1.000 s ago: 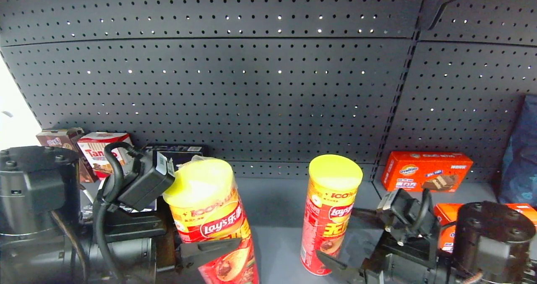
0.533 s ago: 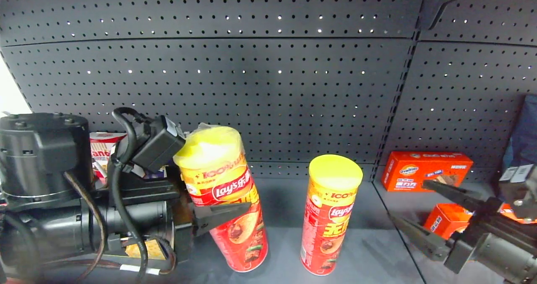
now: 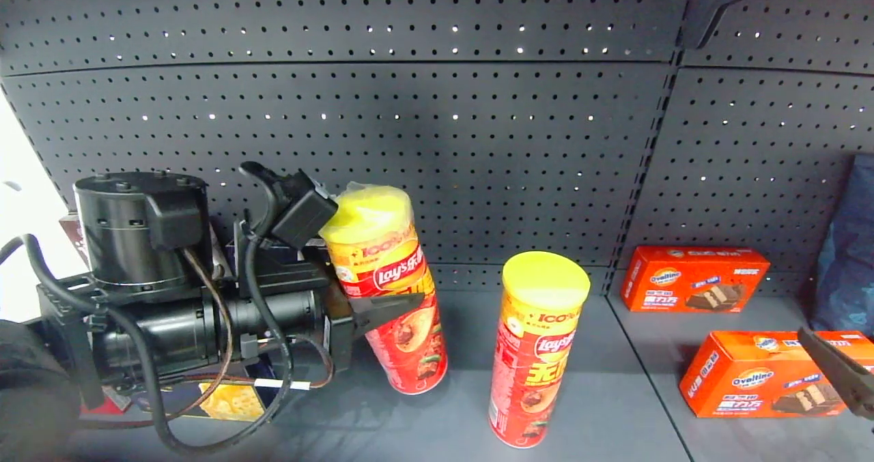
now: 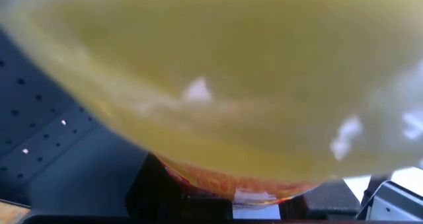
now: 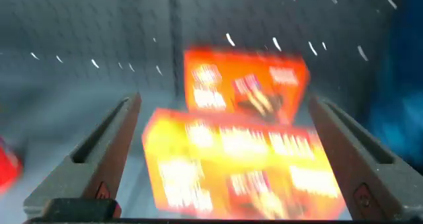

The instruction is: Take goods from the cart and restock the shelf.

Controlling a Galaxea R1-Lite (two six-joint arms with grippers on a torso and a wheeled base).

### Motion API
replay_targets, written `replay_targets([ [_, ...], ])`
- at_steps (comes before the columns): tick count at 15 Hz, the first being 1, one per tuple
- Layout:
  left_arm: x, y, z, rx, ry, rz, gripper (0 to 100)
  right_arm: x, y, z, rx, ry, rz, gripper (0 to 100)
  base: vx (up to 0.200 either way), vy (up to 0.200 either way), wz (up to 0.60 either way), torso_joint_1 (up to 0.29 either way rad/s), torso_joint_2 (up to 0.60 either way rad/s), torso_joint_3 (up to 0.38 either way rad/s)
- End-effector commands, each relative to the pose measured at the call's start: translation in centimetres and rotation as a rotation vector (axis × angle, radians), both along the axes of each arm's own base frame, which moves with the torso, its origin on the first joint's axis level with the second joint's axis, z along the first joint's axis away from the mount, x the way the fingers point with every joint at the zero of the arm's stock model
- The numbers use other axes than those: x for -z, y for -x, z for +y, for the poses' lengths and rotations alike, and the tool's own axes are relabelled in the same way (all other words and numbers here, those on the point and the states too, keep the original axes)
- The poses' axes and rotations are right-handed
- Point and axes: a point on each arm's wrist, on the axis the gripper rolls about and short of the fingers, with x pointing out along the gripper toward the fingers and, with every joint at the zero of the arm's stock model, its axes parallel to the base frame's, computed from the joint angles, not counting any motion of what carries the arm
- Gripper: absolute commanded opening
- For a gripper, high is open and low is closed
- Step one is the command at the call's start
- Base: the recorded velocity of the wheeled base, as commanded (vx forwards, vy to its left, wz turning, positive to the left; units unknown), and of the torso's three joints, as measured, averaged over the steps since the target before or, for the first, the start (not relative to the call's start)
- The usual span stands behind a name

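Chip can [image 3: 386, 291] is sitting clamped in your left gripper [image 3: 392, 301] in the head view, one finger showing across its lower body, the other hiding behind it. It is leaning, lid [image 3: 369, 206] tipping to the left, base down at the shelf [image 3: 471, 414] toward the back; whether it is touching the deck, can't tell. A second can [image 3: 539, 349] is standing upright near it on your right, closer to the front. Two orange boxes [image 3: 696, 278] [image 3: 765, 373] are lying further right, and one right gripper [image 3: 836, 373] finger is poking in at the edge, the rest cut off. If you're releasing at this lean, the can is likely tipping or rolling, maybe into the second can. Left wrist view is showing the lid [image 4: 231, 85] up close and blurred, so seating is hard to judge. Right wrist view is showing the right gripper [image 5: 225, 100] spread wide and empty, facing the smeared orange boxes [image 5: 244, 151].
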Motion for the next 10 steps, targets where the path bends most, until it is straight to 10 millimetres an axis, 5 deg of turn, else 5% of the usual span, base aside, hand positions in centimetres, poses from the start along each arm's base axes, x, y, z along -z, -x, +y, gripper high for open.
replay_targets([
  [1,0.8,-0.5,-0.4,0.005,-0.015,0.024,0,3.2,7.5,-0.5,0.093,-0.037,-0.028,100,0.0,0.0,0.0,0.0,0.0,0.0],
  [4,0.8,-0.7,-0.2,0.005,-0.037,-0.007,0,7.4,10.8,-0.8,0.183,-0.036,0.038,100,0.0,0.0,0.0,0.0,0.0,0.0],
  [10,0.9,-2.7,-0.2,-0.023,-0.04,-0.009,0,7.9,10.6,-0.5,0.081,-0.025,0.057,100,0.0,0.0,0.0,0.0,0.0,0.0],
])
